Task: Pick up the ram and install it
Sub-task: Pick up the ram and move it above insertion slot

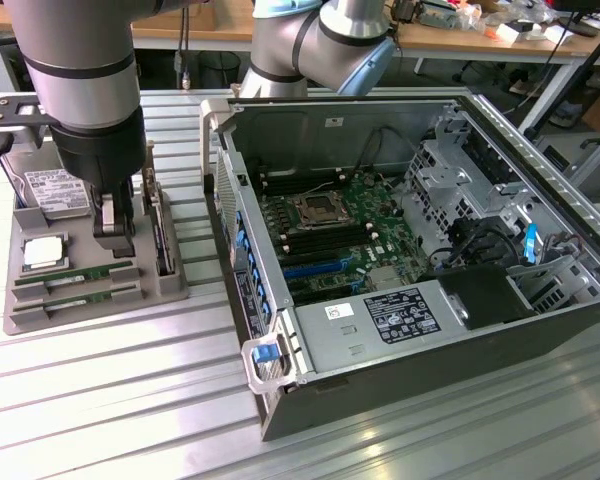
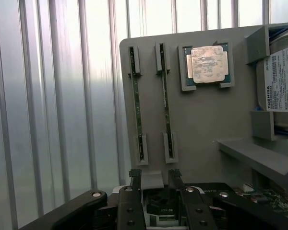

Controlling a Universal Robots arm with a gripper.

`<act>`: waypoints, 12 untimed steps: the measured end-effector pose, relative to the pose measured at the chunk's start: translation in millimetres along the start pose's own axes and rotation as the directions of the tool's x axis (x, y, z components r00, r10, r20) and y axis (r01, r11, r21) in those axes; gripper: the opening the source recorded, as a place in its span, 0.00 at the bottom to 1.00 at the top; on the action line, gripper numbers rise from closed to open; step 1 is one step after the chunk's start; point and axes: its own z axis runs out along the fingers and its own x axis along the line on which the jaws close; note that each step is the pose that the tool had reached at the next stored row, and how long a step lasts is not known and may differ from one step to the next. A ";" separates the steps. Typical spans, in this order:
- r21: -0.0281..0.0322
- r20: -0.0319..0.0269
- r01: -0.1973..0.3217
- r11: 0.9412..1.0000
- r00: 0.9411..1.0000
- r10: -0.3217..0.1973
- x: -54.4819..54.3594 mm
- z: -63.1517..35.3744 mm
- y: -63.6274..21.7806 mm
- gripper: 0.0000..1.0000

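The gripper (image 1: 113, 238) (image 2: 154, 173) hangs low over a grey parts tray (image 1: 90, 312), its two dark fingers (image 2: 134, 191) spread apart with nothing between them. Just beyond the fingertips in the wrist view, the ram (image 2: 166, 103) (image 1: 75, 274) stands on edge in its tray slot. It is untouched, with a second ram stick (image 2: 136, 110) (image 1: 77, 296) parallel beside it in the next slot. The gap between the fingers lines up roughly between the two sticks, a little closer to the ram.

A square silver processor (image 1: 42, 252) (image 2: 209, 62) sits in a pocket next to the far end of the ram. A labelled hard drive (image 1: 60, 190) lies behind it at the back of the tray. On the tray side towards the exterior view's right, an expansion card (image 1: 163, 235) stands upright, close beside the gripper body.

Past the card, across a strip of ribbed metal table (image 1: 130, 400), lies an open computer case (image 1: 410, 380). Its motherboard (image 1: 335, 235) faces up, with long dark slots on either side of the processor socket. Drive cages and loose cables crowd the case towards the exterior view's right. Cluttered workbenches (image 1: 480, 30) stand behind
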 end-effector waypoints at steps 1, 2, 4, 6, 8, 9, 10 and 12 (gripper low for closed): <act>0.000 0.000 0.000 1.000 1.000 0.000 0.0 0.8 0.0 0.36; 0.000 0.000 0.000 1.000 1.000 0.000 0.0 1.5 0.0 0.36; 0.000 0.000 0.000 1.000 1.000 0.000 -0.1 2.7 0.0 0.36; 0.000 0.000 0.000 1.000 1.000 0.000 -0.1 3.6 0.0 0.36; 0.000 0.000 0.000 1.000 1.000 0.000 -0.1 4.7 0.0 0.36; 0.000 0.000 0.000 1.000 1.000 0.000 -0.1 5.3 0.0 0.36; 0.000 0.000 0.000 1.000 1.000 0.000 -0.2 6.0 0.0 0.36; 0.000 0.000 0.000 1.000 1.000 0.000 -0.2 7.3 0.0 0.36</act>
